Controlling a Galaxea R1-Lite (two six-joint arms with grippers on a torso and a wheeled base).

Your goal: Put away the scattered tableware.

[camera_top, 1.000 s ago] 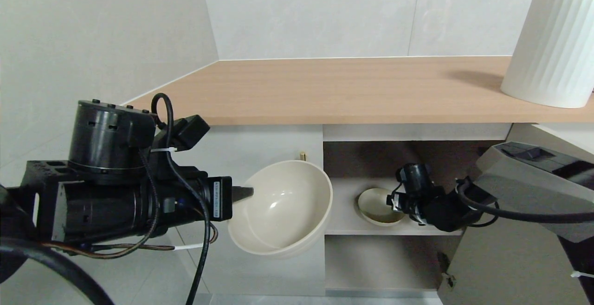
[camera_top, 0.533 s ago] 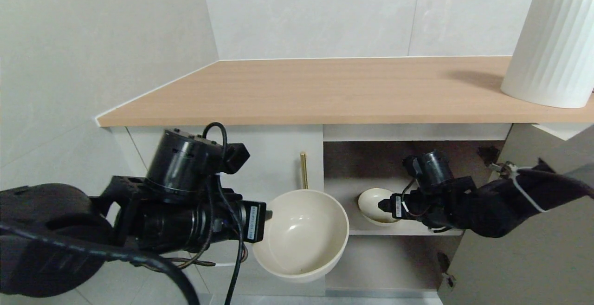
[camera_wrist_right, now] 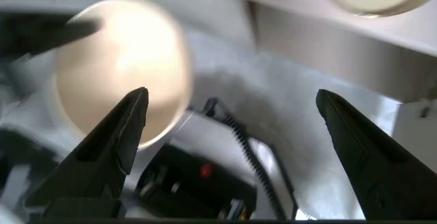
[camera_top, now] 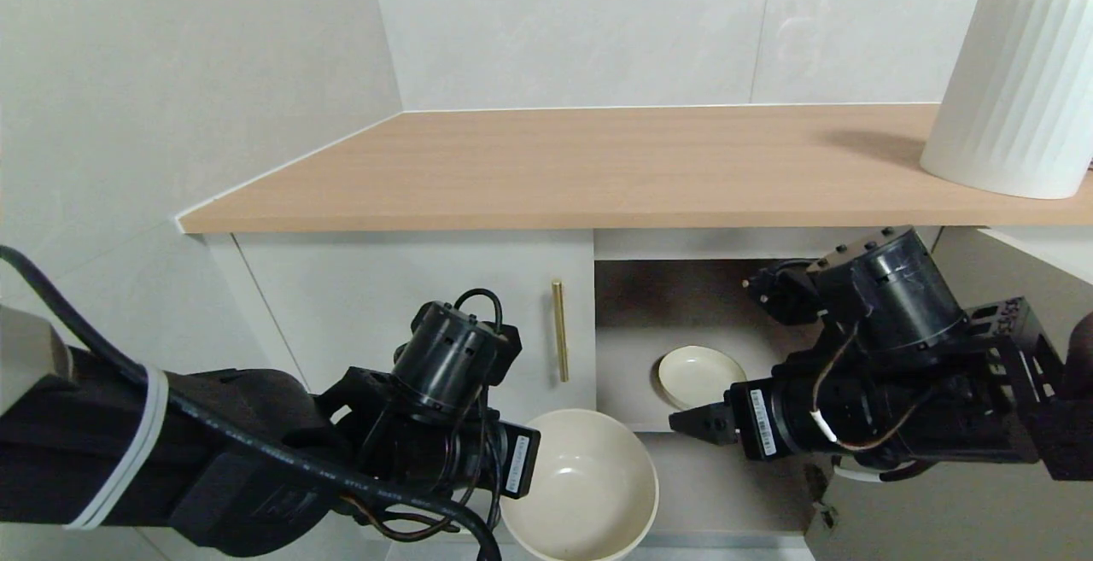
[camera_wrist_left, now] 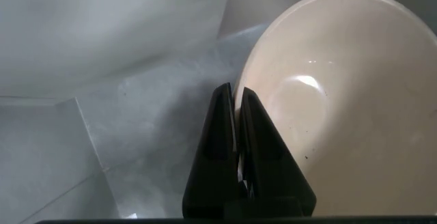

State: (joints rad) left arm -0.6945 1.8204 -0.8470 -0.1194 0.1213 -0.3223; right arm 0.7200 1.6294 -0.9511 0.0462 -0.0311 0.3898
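Here | big cream bowl (camera_top: 589, 484) was low down in front of the cupboard, by its shut door (camera_top: 410, 288) | left gripper (camera_wrist_left: 237, 91) pinched tight on the bowl's rim | small dish (camera_top: 700, 376) lay on the shelf (camera_top: 628, 394) in the open side | right gripper (camera_top: 698, 422) was just in front of the dish, jaws wide apart, holding nothing

There is one cream bowl (camera_top: 581, 488) and one small cream dish (camera_top: 700, 376). One white ribbed vessel (camera_top: 1012, 87) stands on the surface (camera_top: 598, 168). There are two black pincers, the left pincer (camera_wrist_left: 237, 95) and the right pincer (camera_top: 696, 422). One brass handle (camera_top: 559, 330) shows on the cabinet.
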